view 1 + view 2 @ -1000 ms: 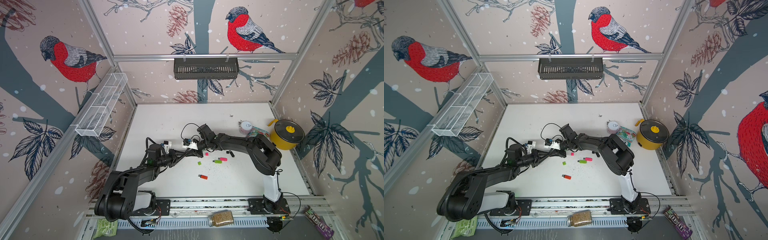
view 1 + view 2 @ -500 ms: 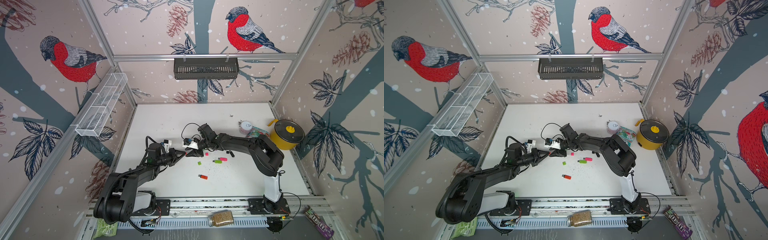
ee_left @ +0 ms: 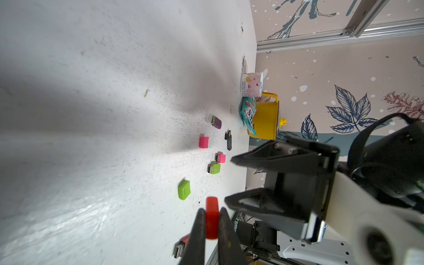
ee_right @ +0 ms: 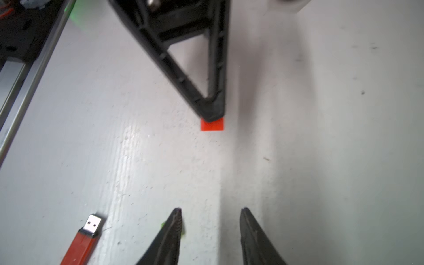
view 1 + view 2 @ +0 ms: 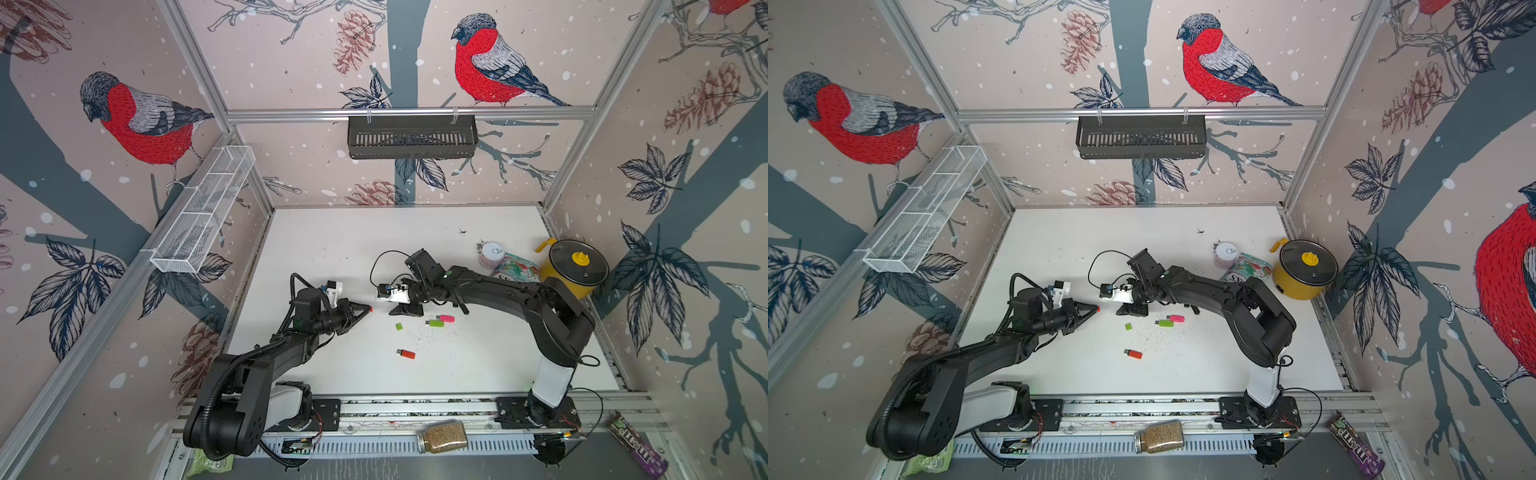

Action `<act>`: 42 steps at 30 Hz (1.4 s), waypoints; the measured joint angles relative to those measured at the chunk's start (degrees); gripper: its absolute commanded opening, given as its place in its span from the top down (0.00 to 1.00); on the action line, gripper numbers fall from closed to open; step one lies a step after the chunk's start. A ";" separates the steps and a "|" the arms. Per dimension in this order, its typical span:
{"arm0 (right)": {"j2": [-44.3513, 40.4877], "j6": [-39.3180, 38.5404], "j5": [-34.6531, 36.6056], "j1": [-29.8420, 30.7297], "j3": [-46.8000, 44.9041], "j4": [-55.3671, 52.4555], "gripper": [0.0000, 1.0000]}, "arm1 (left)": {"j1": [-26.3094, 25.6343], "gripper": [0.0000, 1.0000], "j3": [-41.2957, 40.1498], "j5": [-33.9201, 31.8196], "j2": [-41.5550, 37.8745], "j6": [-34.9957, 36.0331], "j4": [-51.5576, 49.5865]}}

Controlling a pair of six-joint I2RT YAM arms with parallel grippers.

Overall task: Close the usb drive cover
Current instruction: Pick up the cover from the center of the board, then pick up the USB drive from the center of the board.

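We see the left gripper (image 3: 211, 209) with its jaws pinching a red cap (image 3: 211, 218), which sticks out a little past the tips. The right gripper (image 4: 211, 210) faces it with jaws spread and nothing between them. A strip of bare white table (image 5: 332, 241) separates the two sets of tips. The red USB drive (image 5: 406, 353) lies flat nearer the front rail (image 5: 415, 405), its metal plug uncovered, well apart from both grippers and with bare surface on every side.

Behind the left arm the tabletop runs bare up to the back wall. On the right gripper's side a green cap (image 5: 399, 326), a green drive (image 5: 434, 323) and a pink drive (image 5: 447, 318) lie close together. A yellow pot (image 5: 575, 270) stands against the right edge.

A second ago the two grippers' tips met over the middle of the table, and the right jaws were only slightly open. Since then the right jaws have spread and the arms have drawn apart. The red drive has not moved.
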 measured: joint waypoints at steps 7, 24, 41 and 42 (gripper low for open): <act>-2.64 -0.35 3.37 4.00 -5.92 -4.61 0.56 | 0.00 0.93 -0.37 -0.46 -3.10 0.35 -1.79; -0.17 -2.47 3.80 7.89 -3.91 -10.91 0.53 | 0.00 0.93 -1.11 -2.82 -7.56 1.38 -5.79; 1.70 -5.92 10.03 9.60 -3.54 -13.88 0.53 | 0.00 0.93 -1.11 -3.32 -6.56 1.70 -7.23; 1.49 -6.54 10.49 9.60 -4.02 -13.22 0.54 | 0.00 0.93 -1.11 -3.34 -6.38 1.70 -7.23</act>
